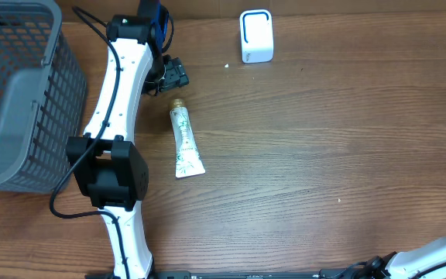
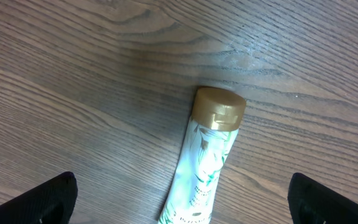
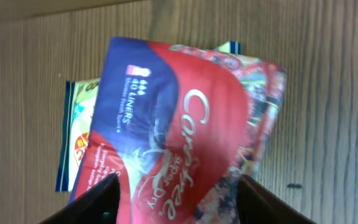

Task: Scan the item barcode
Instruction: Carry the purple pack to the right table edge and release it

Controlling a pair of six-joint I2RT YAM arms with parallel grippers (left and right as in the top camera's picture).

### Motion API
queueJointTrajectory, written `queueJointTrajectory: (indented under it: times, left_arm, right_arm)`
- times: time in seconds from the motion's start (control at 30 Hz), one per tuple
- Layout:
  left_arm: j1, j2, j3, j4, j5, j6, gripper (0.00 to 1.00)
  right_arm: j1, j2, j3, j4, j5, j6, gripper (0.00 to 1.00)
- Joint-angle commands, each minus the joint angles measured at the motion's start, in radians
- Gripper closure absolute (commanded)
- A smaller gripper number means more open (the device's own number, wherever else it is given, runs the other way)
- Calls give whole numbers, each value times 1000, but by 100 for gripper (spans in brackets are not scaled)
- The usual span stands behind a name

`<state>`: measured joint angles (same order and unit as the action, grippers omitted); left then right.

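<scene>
A white tube (image 1: pixel 184 142) with a gold cap lies on the wooden table, cap pointing away. My left gripper (image 1: pixel 173 77) hovers over the cap end and is open. In the left wrist view the tube (image 2: pixel 207 162) runs down between the two black fingertips (image 2: pixel 48 202) without touching them. A white scanner (image 1: pixel 256 36) stands at the back. The right wrist view shows a red and blue pack of liners (image 3: pixel 179 124) lying over another printed packet (image 3: pixel 79 112). My right gripper (image 3: pixel 178 202) is closing with its fingers on either side of the pack's near end.
A grey mesh basket (image 1: pixel 18 101) fills the left side of the table. The left arm (image 1: pixel 114 116) stretches beside it. Only part of the right arm (image 1: pixel 440 252) shows at the bottom right corner.
</scene>
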<state>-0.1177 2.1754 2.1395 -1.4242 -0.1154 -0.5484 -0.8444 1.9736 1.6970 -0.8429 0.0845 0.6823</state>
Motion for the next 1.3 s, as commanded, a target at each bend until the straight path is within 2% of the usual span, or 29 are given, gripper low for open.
queueJointTrajectory:
  times: [0.0, 0.1, 0.23, 0.33, 0.67, 0.87, 1.1, 1.2, 1.27]
  left_arm:
    - [1, -4, -6, 0, 2, -2, 0]
    - [1, -4, -6, 0, 2, -2, 0]
    - [1, -4, -6, 0, 2, -2, 0]
    - [1, -4, -6, 0, 2, -2, 0]
    - [1, -4, -6, 0, 2, -2, 0]
    - [1, -4, -6, 0, 2, -2, 0]
    - [1, -4, -6, 0, 2, -2, 0]
    - [1, -4, -6, 0, 2, -2, 0]
    - [1, -4, -6, 0, 2, -2, 0]
  right_arm:
    - [-4, -86, 6, 32, -56, -7, 54]
    - [-4, -117, 6, 66, -121, -7, 60]
    - [3, -114, 6, 97, -153, -7, 74]
    - [13, -97, 0, 97, -100, -6, 75]
    - [21, 87, -49, 91, 61, -12, 75]
    - [13, 179, -49, 67, 121, -89, 72]
    - [0, 133, -16, 23, 121, -88, 70]
    - [1, 71, 20, 2, 120, -88, 67]
    - [3, 25, 32, 3, 105, -84, 59]
